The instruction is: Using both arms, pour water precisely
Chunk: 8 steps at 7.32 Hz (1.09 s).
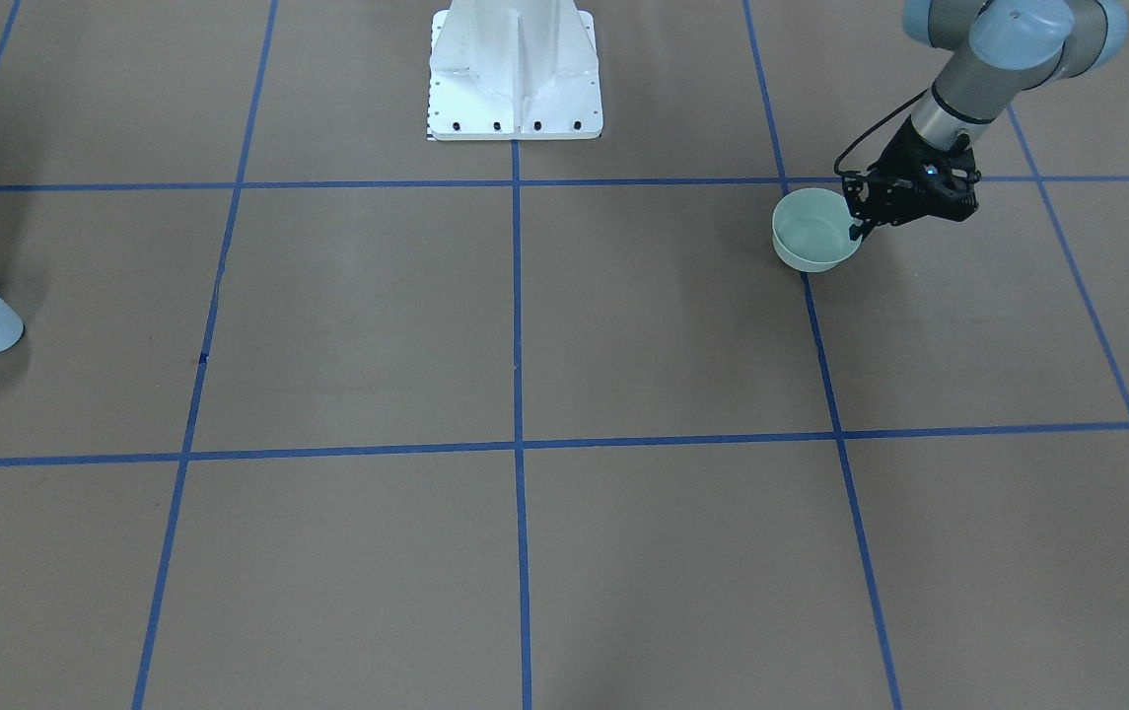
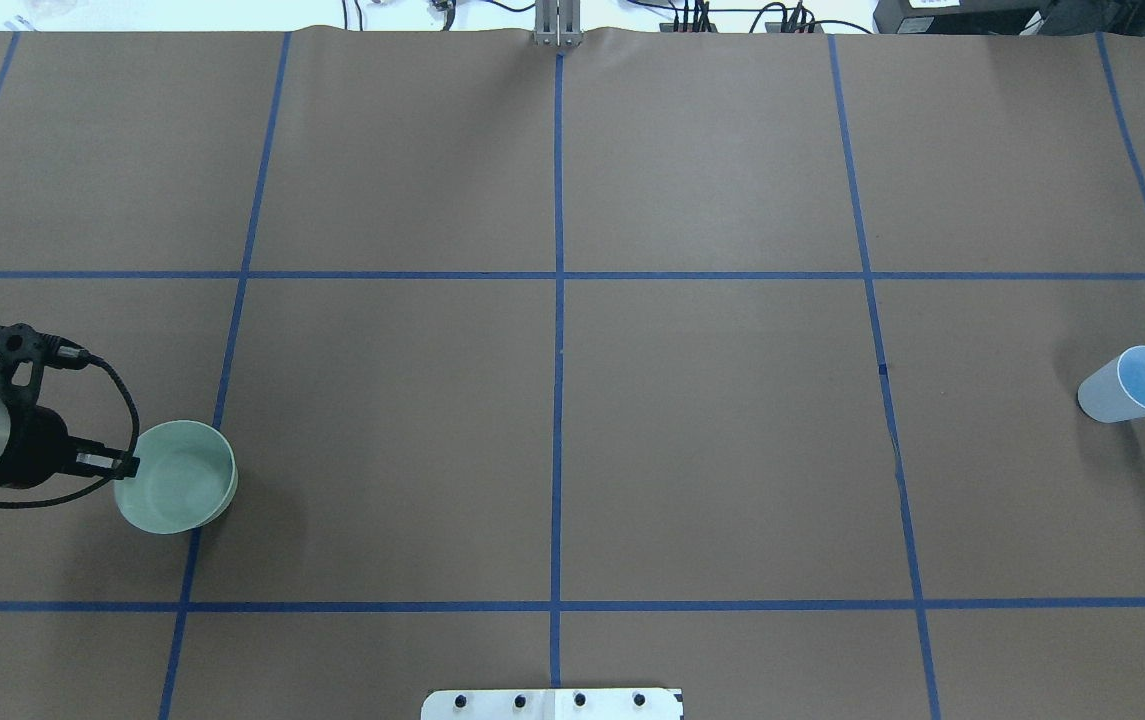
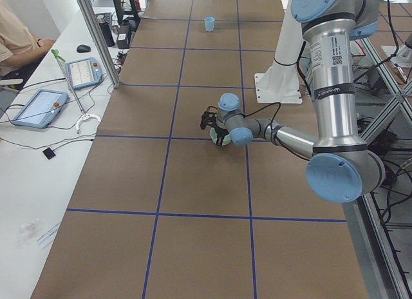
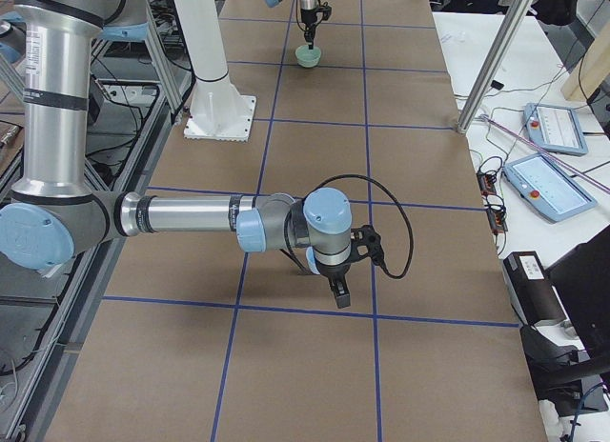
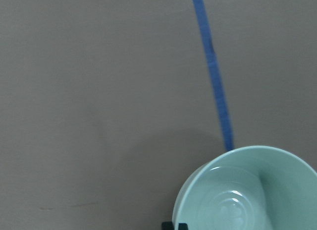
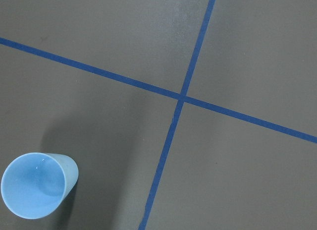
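Left gripper (image 1: 858, 230) clamps the green bowl (image 1: 801, 258) at its rim, water (image 5: 237, 207) glinting inside; blue cup (image 2: 1137, 385) well apart; right gripper (image 4: 340, 290): can't tell.

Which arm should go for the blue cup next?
Right. The right arm's wrist view looks down on the blue cup, upright at the robot's right end of the table. The left claw is busy, shut on the green bowl's rim at the opposite end.

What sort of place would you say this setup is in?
Most likely a robotics lab test cell: the left arm and right arm reach over a table papered brown with a blue tape grid, and teach pendants lie on the side benches.
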Each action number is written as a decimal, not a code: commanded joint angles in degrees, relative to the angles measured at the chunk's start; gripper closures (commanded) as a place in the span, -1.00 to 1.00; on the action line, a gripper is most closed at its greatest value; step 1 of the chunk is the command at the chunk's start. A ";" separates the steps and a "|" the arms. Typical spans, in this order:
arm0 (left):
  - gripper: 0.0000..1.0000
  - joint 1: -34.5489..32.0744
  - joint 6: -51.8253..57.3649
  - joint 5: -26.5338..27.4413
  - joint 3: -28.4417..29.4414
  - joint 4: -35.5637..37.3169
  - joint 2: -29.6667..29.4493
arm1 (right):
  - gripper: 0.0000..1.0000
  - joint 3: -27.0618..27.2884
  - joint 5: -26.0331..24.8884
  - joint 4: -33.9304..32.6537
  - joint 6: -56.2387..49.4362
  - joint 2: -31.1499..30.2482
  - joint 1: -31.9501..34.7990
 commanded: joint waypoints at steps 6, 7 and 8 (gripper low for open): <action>1.00 2.82 -7.84 2.20 23.93 20.54 -46.92 | -1.00 -0.10 0.09 -0.09 0.70 0.02 0.00; 1.00 3.61 -8.63 2.39 26.49 20.28 -49.49 | -1.00 -0.10 0.09 -0.09 0.70 0.02 0.00; 1.00 4.58 -9.16 2.56 27.56 20.27 -50.39 | -1.00 -0.10 0.09 -0.09 0.70 0.02 0.00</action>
